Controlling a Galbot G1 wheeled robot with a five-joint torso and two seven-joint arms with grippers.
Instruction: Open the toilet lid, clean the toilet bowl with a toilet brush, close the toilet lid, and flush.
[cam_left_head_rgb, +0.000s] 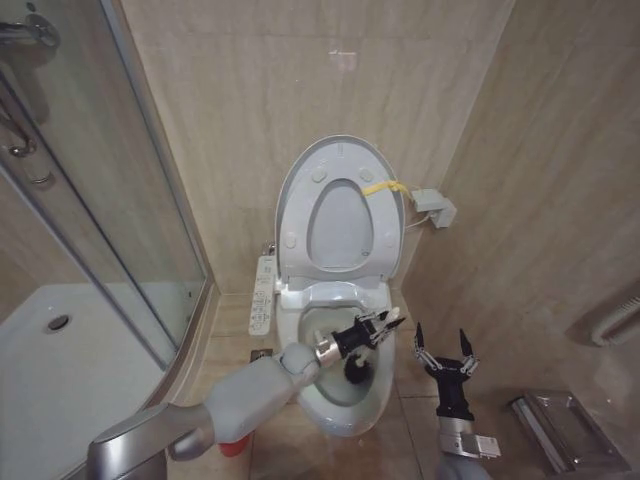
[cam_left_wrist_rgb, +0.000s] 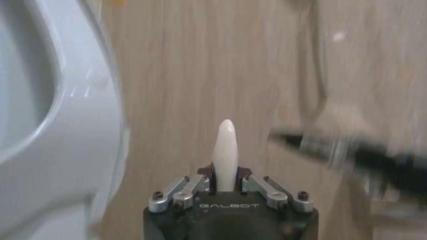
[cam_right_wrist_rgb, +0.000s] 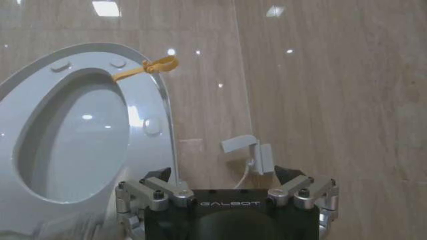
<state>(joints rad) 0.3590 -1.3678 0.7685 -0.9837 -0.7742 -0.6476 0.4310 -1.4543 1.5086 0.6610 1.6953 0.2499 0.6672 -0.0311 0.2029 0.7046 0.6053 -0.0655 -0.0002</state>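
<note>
Toilet bowl (cam_left_head_rgb: 345, 405) front partly hidden by left arm.

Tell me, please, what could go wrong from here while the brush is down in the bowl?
The left pincer grips the toilet brush by its thin white handle; scrubbing pressure might twist it loose. The left arm reaches across the toilet bowl rim and could knock it. The raised seat and toilet lid lean against the wall just behind, so a high backward stroke may bump them down. The open right pincer waits close beside the bowl.
</note>
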